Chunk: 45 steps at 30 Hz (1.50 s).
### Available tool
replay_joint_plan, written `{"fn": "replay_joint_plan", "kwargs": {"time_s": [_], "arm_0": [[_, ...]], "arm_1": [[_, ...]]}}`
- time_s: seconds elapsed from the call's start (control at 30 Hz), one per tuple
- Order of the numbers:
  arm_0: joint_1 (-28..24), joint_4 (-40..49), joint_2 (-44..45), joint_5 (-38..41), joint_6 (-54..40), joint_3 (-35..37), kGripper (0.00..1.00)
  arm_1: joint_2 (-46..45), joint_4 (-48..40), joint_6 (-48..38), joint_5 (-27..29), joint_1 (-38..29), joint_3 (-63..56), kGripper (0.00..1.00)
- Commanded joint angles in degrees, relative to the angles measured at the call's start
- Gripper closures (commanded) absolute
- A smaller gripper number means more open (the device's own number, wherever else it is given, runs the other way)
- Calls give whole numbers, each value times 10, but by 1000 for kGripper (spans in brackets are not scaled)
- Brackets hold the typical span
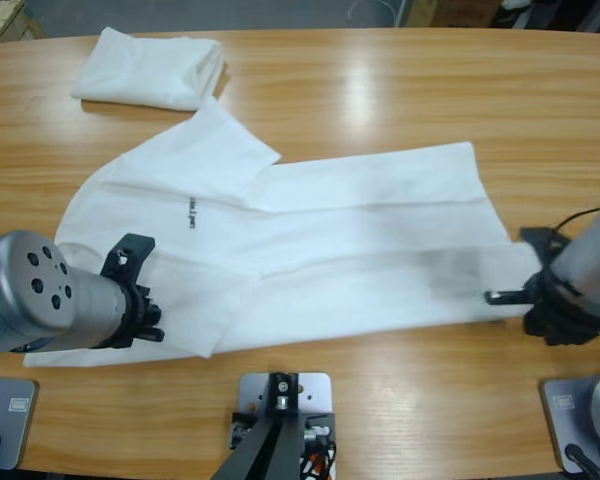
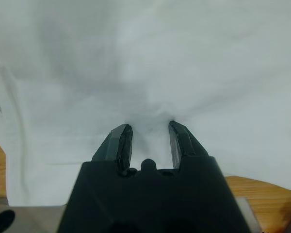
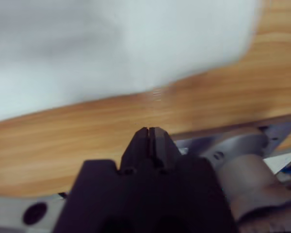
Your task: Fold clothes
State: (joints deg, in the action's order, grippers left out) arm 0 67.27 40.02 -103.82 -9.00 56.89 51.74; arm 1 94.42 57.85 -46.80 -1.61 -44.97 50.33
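A white T-shirt (image 1: 310, 250) lies spread across the middle of the wooden table (image 1: 400, 90), its neck end toward the left of the high view and its hem toward the right. A tiny dark print (image 1: 191, 213) sits on the chest. 1 short sleeve (image 1: 230, 150) points toward the far edge of the table. The near long edge has been folded over onto the body, leaving a straight crease along the length of the shirt. A soft grey shadow falls on the cloth near the hem.

A 2nd white T-shirt (image 1: 152, 68) lies already folded into a small bundle at the far left of the table, just beyond the spread shirt's sleeve and apart from both arms.

The left gripper (image 2: 149, 132) is down on the spread shirt at its near left part, by the shoulder. In the left wrist view its 2 black jaws stand a narrow way apart with their tips pressed into the white cloth, which puckers in small folds between and around them. A strip of bare table shows at the lower corners of that view.

The right gripper (image 3: 151, 130) is at the near right corner of the shirt in the high view, low over the wood just beside the hem. In its wrist view the jaws are closed together with nothing between them, and the cloth's edge lies just ahead of the tips, not touching them.
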Motion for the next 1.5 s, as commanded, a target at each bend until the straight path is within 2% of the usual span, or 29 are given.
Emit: {"fn": "replay_joint_plan", "kwargs": {"time_s": [0.03,0.13,0.23,0.63,0.87,1.07,1.27,1.5], "arm_0": [[8,10,-16,-7,8,-11,706],[8,10,-15,-7,6,-2,708],[8,10,-16,-6,3,3,708],[8,10,-14,-6,3,-1,704],[28,10,-7,-5,10,-7,704],[34,12,0,-5,12,-15,704],[37,15,17,-5,15,-38,694],[45,15,34,-6,12,-51,694]], "arm_1": [[-57,-72,49,55,-6,10,1000],[-3,-162,27,24,-6,-37,1000],[12,-219,8,15,-6,-75,1000],[22,-216,-14,-8,-9,-91,1000],[38,-252,-61,-11,-62,-121,1000],[37,-241,-73,-43,-79,-123,1000],[61,-203,-105,-112,-116,-120,1000],[48,-132,-133,-105,-138,-96,1000]]}}
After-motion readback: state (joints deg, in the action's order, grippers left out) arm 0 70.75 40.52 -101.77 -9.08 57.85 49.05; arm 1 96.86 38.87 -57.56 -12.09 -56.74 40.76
